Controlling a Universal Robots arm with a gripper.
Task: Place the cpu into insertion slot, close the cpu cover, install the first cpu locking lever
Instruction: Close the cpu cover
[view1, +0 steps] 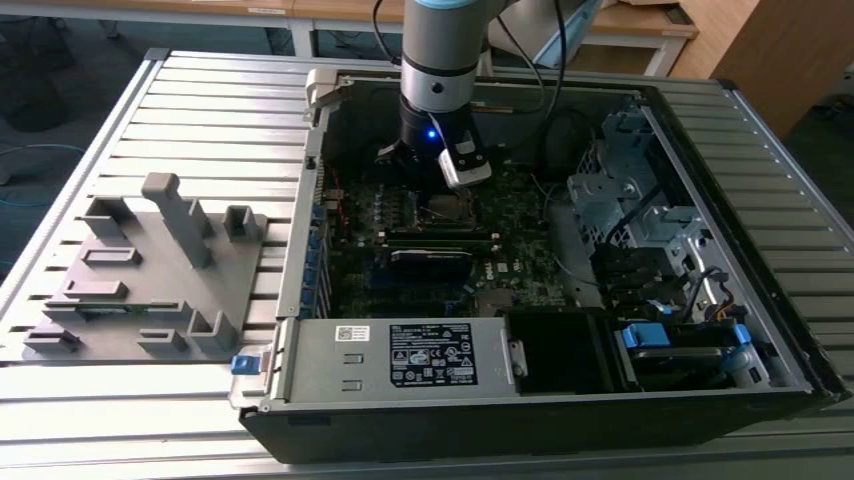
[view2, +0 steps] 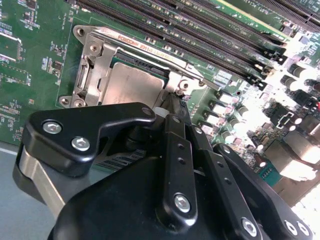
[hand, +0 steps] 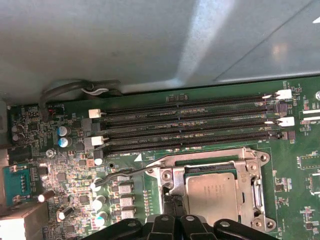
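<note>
The cpu (hand: 212, 192) lies flat in its socket on the green motherboard, its dull silver top also plain in the second wrist view (view2: 135, 82). The cpu cover (hand: 254, 186), a thin silver frame (view2: 95, 62), lies down around it. A wire locking lever (hand: 122, 174) runs off one side of the socket, its hooked end standing over the board; in the second wrist view the lever (view2: 192, 70) runs along the frame's edge. My gripper (hand: 175, 212) is shut, its tips (view2: 173, 102) at the socket's edge beside the cpu. In the exterior view the gripper (view1: 447, 200) hangs low inside the open computer case.
Several long black memory slots (hand: 190, 127) run beside the socket, with capacitors (hand: 62, 136) and a cable (hand: 75, 89) nearby. The case wall (view1: 310, 180), drive cages (view1: 627, 190) and power supply (view1: 400, 355) hem in the board. A grey fixture (view1: 147, 270) sits at the exterior view's left.
</note>
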